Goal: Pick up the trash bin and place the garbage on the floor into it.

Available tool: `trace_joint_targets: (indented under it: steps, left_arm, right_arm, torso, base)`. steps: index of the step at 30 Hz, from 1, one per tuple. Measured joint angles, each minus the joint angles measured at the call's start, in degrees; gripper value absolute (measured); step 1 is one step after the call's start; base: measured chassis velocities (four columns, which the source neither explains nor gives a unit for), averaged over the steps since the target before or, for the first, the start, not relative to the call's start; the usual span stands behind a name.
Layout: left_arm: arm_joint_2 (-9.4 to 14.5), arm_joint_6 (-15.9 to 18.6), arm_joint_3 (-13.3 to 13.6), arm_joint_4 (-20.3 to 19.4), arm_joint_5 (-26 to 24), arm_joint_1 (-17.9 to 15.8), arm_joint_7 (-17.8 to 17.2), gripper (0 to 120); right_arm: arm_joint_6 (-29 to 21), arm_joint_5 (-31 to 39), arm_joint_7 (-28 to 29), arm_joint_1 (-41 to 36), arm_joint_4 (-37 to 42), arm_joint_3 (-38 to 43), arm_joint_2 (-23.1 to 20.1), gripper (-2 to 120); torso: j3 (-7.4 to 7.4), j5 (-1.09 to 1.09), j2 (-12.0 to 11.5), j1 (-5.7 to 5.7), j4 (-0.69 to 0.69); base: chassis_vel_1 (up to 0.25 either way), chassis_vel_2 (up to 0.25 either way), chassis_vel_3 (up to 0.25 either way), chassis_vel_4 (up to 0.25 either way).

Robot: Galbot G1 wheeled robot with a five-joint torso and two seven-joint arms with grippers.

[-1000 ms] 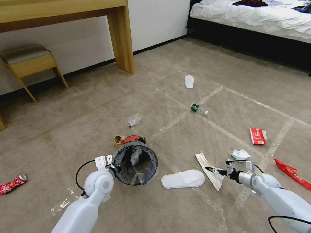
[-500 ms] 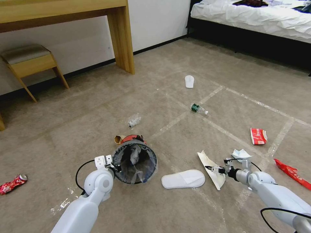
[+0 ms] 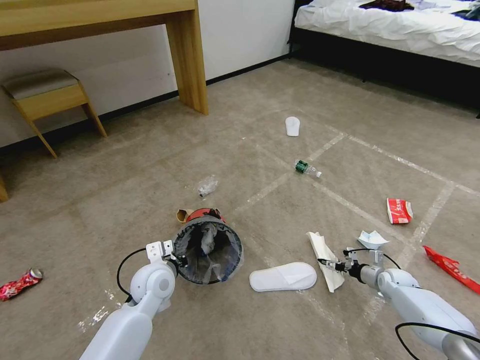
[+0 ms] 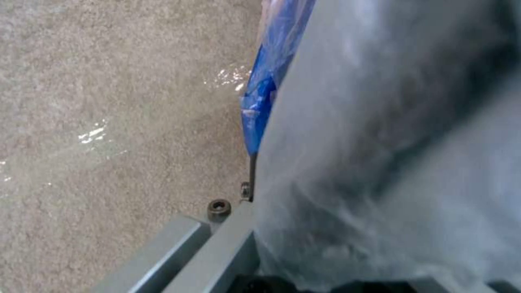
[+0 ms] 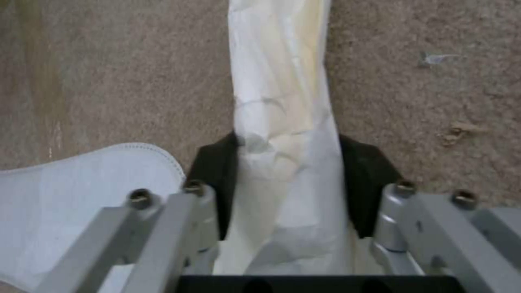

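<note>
The trash bin (image 3: 207, 247), red with a clear blue-edged bag, is tipped with its mouth toward me, and my left gripper (image 3: 181, 260) is shut on its left rim. The left wrist view has the bag (image 4: 380, 142) close up over the floor (image 4: 108, 101). My right gripper (image 3: 327, 263) is closing on a long cream paper (image 3: 322, 257) lying on the carpet. Its black pads (image 5: 214, 162) press that paper (image 5: 282, 122) from both sides. A white slipper (image 3: 282, 276) lies between bin and paper, and its edge (image 5: 81, 191) shows beside the right gripper.
More garbage lies around: crumpled white paper (image 3: 371, 239), red wrappers (image 3: 398, 210) (image 3: 450, 267), a green-labelled bottle (image 3: 306, 168), a crushed clear bottle (image 3: 206, 186), a far slipper (image 3: 292, 126), a crushed can (image 3: 20, 284), cardboard (image 3: 184, 215). Desk leg (image 3: 187, 60), stool (image 3: 47, 97), bed (image 3: 390, 30) border the room.
My right gripper has dropped onto the cream paper and is closing on it, so the paper now looks narrower. The bin and left arm have barely moved.
</note>
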Motion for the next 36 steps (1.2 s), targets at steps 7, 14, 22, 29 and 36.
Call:
trace_joint_targets:
  steps: [7,14,22,29,36]
  left_arm:
    - [-0.1,0.0,0.2,-0.3,0.1,0.1,-0.2,0]
    - [-0.4,0.0,0.4,-1.0,0.6,0.7,-0.3,0]
    - [-0.7,0.0,0.8,-2.8,0.3,1.4,-0.6,0]
    - [0.7,1.2,1.3,-5.6,-3.6,1.6,-2.5,0]
    - [2.7,3.8,1.1,-9.2,-14.9,0.5,-8.7,0]
  right_arm:
    - [0.0,0.3,1.2,-2.1,3.3,1.6,-1.5,12]
    - [-0.2,1.8,3.6,-6.0,9.9,4.0,-3.8,1]
    - [-0.3,3.4,7.0,-11.8,19.0,8.3,-7.1,1]
    - [0.3,4.1,9.0,-19.2,33.1,16.3,-12.7,1]
    - [1.8,5.0,10.3,-24.8,44.4,21.8,-16.8,1]
  torso:
    - [0.01,0.01,0.0,0.00,-0.01]
    - [0.01,0.01,0.0,0.00,0.00]
    - [0.01,0.01,0.0,0.00,0.00]
    - [0.01,0.01,0.0,0.00,0.00]
    - [0.01,0.01,0.0,0.00,-0.01]
  base:
    - [0.000,0.000,0.000,0.000]
    - [0.000,0.000,0.000,0.000]
    - [0.000,0.000,0.000,0.000]
    - [0.000,0.000,0.000,0.000]
    - [0.000,0.000,0.000,0.000]
